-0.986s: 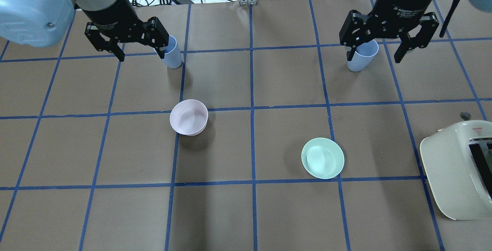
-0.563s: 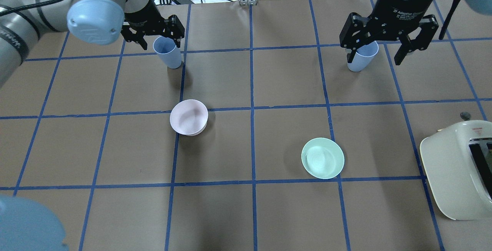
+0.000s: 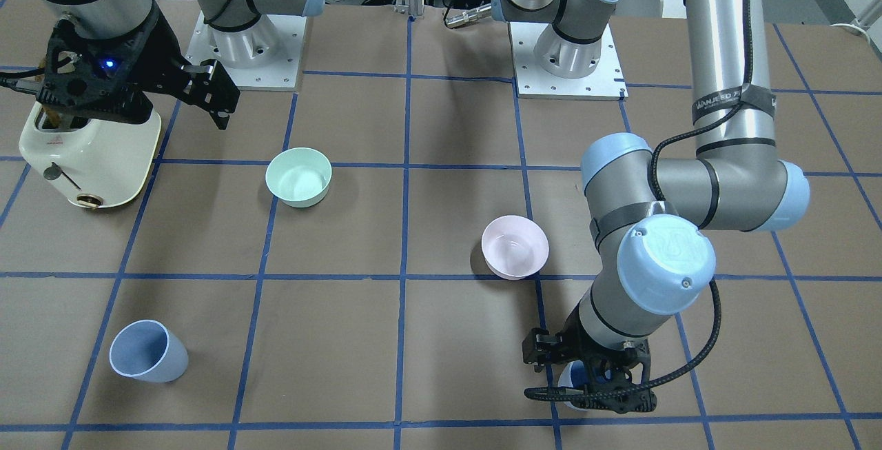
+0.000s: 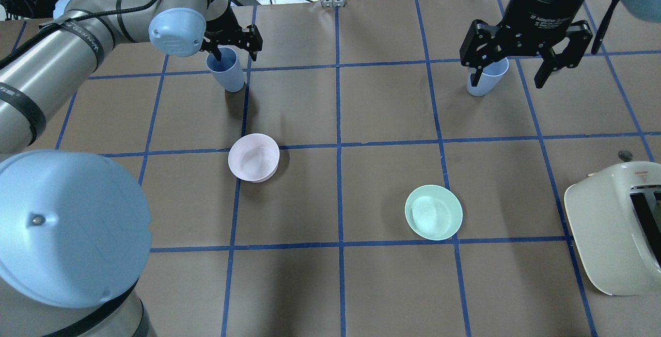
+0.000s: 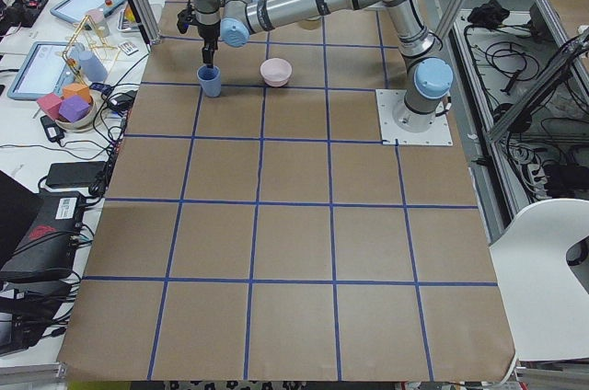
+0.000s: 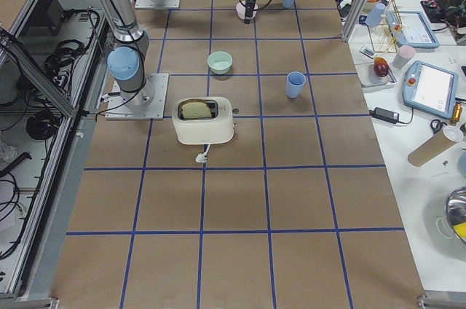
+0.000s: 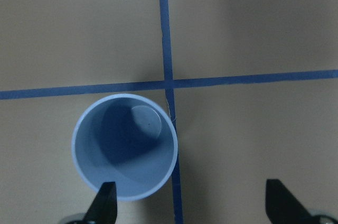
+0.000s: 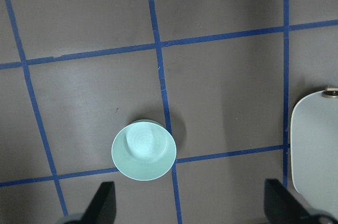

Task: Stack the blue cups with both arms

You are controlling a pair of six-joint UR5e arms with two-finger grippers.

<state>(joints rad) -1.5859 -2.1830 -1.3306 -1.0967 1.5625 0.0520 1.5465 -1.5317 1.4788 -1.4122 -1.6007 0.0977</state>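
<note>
Two blue cups stand upright on the far row of the table. The left cup (image 4: 227, 73) is under my left gripper (image 4: 236, 53), which is open and low. One finger is over the cup's mouth, the other outside it. In the left wrist view the cup (image 7: 125, 146) sits off-centre, under the left fingertip (image 7: 105, 203). In the front view this gripper (image 3: 586, 384) hides most of the cup (image 3: 573, 375). The right cup (image 4: 485, 76) stands free, also in the front view (image 3: 148, 352). My right gripper (image 4: 508, 76) is open, empty and high above the table.
A pale pink bowl (image 4: 253, 157) sits left of centre and a mint-green bowl (image 4: 433, 212) right of centre. A cream toaster (image 4: 617, 228) stands at the right edge. The right wrist view shows the mint bowl (image 8: 143, 150) and the toaster (image 8: 314, 150) far below.
My left arm has reached out and dropped toward the left cup, so one finger now hangs over its mouth. The right gripper has barely moved. Cups and bowls have stayed put.
</note>
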